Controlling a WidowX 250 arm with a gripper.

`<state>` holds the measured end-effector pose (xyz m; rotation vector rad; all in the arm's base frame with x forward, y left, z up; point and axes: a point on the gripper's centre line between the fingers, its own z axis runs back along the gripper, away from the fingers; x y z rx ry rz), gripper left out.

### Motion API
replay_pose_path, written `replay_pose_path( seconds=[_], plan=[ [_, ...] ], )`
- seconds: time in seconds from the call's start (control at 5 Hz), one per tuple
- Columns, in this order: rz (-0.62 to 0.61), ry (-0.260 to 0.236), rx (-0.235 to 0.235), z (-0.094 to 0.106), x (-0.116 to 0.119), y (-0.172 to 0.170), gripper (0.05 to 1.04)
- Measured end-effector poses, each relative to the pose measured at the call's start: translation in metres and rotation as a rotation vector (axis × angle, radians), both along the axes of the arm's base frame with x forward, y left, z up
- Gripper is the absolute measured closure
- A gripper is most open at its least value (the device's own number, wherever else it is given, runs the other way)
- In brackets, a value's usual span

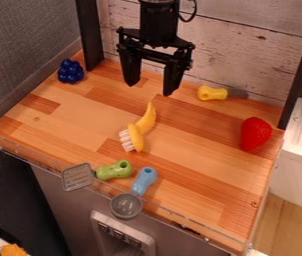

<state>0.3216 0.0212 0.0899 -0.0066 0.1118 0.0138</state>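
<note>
Wood counter (200, 132), clear rail (39, 161) along front edge; spatula (78, 177) and ladle (126, 205) heads reach over that edge, lower center-left. Strawberry (254, 133) near right edge. Gripper (151, 88) upper center, fingers wide apart, gripping nothing, well apart from blue grapes (70, 71). Yellow brush (144, 125) nearby, mid-frame. Yellow-handled tool (212, 93) upper right, grey end hard to make out. Orange item (13, 250) cut off lower left.
</note>
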Motion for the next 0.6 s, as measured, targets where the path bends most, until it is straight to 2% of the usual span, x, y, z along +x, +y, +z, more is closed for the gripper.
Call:
replay_pose_path(
  seconds=[0.2, 0.6],
  plan=[
    [0.095, -0.004, 0.006, -0.008, 0.007, 0.015, 0.085],
    [0.526, -0.089, 0.037, -0.008, 0.016, 0.093, 0.084]
  ],
)
